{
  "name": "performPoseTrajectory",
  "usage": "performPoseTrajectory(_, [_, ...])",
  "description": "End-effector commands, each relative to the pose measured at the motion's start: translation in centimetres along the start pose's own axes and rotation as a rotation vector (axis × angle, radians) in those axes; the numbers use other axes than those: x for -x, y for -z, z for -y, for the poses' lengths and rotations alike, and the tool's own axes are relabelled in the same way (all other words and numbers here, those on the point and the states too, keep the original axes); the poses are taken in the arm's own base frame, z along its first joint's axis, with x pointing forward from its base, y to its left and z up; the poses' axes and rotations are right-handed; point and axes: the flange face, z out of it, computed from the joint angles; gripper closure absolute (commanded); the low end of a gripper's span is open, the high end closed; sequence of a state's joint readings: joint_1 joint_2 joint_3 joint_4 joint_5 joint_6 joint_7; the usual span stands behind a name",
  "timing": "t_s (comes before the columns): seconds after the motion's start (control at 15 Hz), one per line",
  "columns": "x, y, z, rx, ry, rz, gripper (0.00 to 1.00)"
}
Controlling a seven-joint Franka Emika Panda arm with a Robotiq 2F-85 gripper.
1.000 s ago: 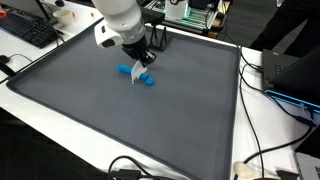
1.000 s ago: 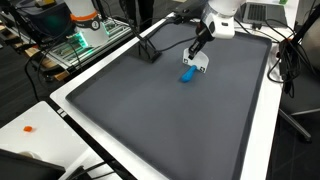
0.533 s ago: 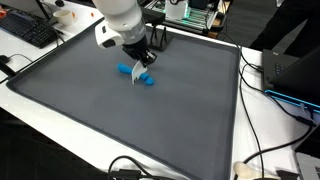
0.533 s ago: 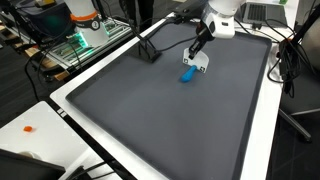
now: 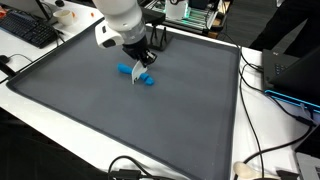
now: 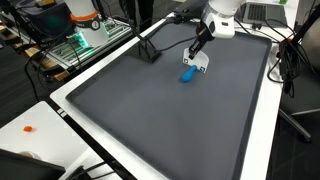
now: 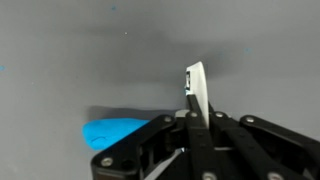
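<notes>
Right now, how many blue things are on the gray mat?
1, I think: the blue thing lies on the mat under the hand, which covers its middle, so it could be two pieces.

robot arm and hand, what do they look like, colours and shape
The arm is glossy white, built from rounded, chunky segments. A white boxy piece sticks out near the wrist. The hand is black, and in the wrist view its angular linkage fingers narrow toward the tips. No markings are readable.
</notes>
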State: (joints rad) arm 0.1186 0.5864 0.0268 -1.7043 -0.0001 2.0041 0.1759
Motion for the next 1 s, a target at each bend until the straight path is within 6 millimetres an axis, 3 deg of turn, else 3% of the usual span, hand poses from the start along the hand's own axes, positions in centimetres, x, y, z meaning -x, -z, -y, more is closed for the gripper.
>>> performPoseTrajectory(0.0, [-0.38,-2.49,0.29,-0.009,-0.014,-0.007,0.99])
performPoseTrajectory(0.73, [-0.45,-2.79,0.3,-0.015,-0.063,-0.052,0.99])
performPoseTrajectory(0.93, [-0.16,-1.93,-0.06,-0.015,-0.071,-0.071,0.99])
